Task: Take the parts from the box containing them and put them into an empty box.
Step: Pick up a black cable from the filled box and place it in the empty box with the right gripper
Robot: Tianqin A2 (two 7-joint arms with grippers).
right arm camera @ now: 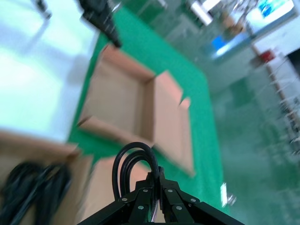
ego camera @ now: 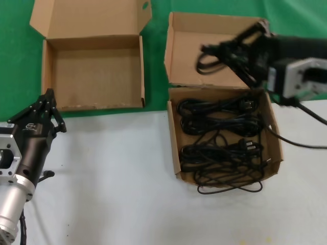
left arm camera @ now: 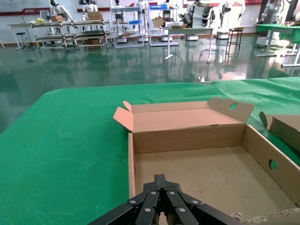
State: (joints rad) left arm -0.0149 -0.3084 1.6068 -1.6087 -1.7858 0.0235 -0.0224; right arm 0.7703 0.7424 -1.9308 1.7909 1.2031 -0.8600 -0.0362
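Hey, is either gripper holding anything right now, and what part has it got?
The right gripper holds a black coiled power cord by its looped end, above the brown cardboard box of cords. The left gripper holds nothing.

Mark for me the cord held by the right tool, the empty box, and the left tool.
held cord (ego camera: 214, 57), head view, on its dangling loop.
empty box (ego camera: 94, 71), head view, on its bare floor.
left tool (ego camera: 49, 109), head view, at its closed fingertips.

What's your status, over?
Right gripper shut on black coiled power cord, above full cardboard box. Left gripper shut, idle by empty cardboard box. Path clear.
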